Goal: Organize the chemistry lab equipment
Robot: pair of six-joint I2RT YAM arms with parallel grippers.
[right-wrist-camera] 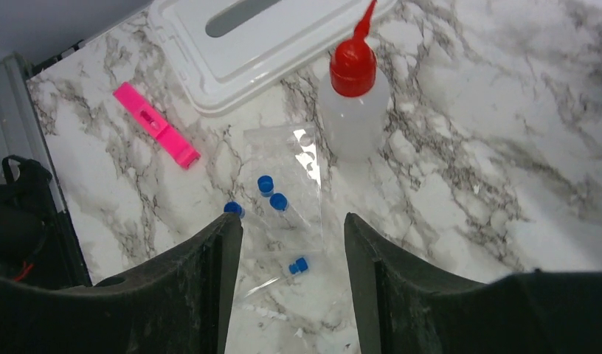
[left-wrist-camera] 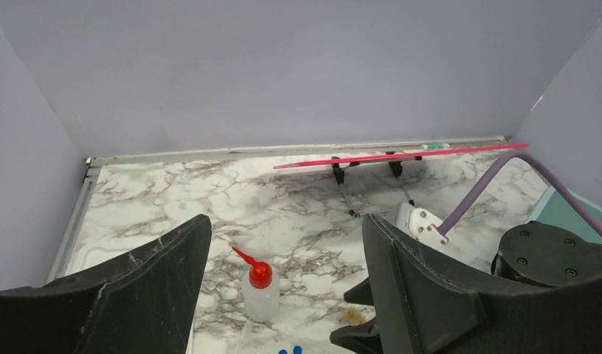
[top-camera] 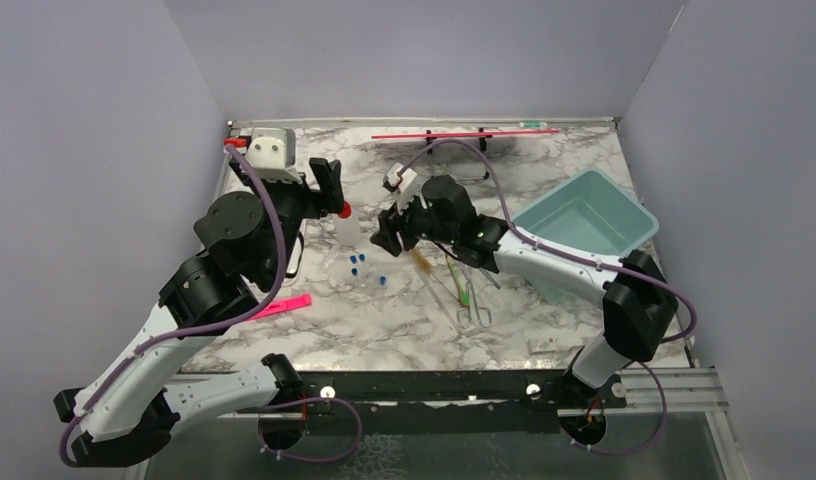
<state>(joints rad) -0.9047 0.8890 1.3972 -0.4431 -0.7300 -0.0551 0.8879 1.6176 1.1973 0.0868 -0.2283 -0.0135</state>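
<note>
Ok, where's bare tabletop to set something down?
Near edge, between the pink strip and the forceps; also the back marble between the squeeze bottle and the red rod. Crowded mid-table: blue-capped tubes, brush, green-handled tool.

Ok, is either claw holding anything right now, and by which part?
Nothing is held. Left claw is open, facing the squeeze bottle; right claw is open above the blue-capped tubes.

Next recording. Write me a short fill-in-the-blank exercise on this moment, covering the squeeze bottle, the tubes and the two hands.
1. The squeeze bottle stands upright, and its nozzle is coloured ____.
2. The clear tubes lying near it on the table have ____ caps.
3. The left hand and the right hand are both ____, gripping nothing.

Missing words: red; blue; open
</note>
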